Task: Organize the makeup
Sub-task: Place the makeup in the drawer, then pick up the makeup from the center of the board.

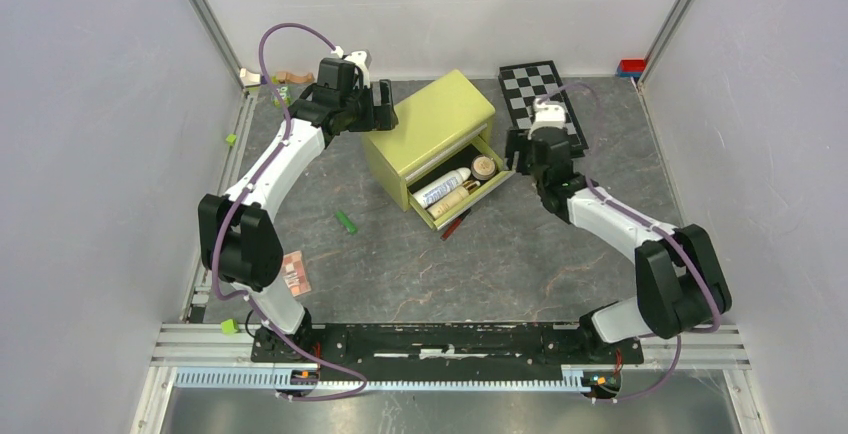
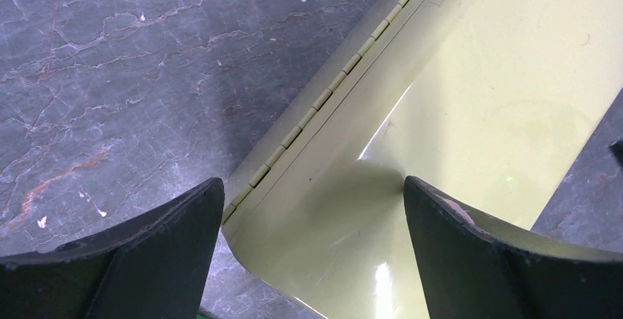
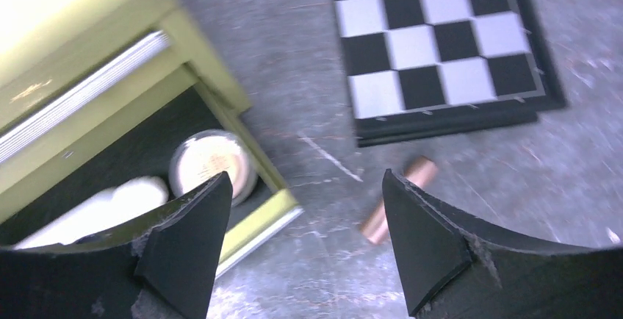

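Note:
A yellow-green box point(image 1: 432, 114) stands mid-table with its drawer point(image 1: 470, 199) pulled out. In the drawer lie a white tube point(image 1: 441, 188), a beige bottle point(image 1: 450, 202) and a round pale jar point(image 1: 484, 166). A red stick point(image 1: 455, 225) pokes out under the drawer front. A pink-brown palette point(image 1: 293, 274) lies by the left arm. My left gripper point(image 2: 312, 183) is open, straddling the box's point(image 2: 470, 76) hinged rear corner. My right gripper point(image 3: 305, 187) is open and empty over the floor beside the drawer's corner point(image 3: 272, 212). A copper tube point(image 3: 397, 201) lies by its right finger.
A black-and-white checkerboard point(image 1: 545, 99) lies at the back right, close behind my right gripper point(image 1: 520, 152). A bright green stick point(image 1: 345, 221) lies left of the drawer. Toy blocks point(image 1: 270, 79) sit in the back left corner. Walls close in on both sides.

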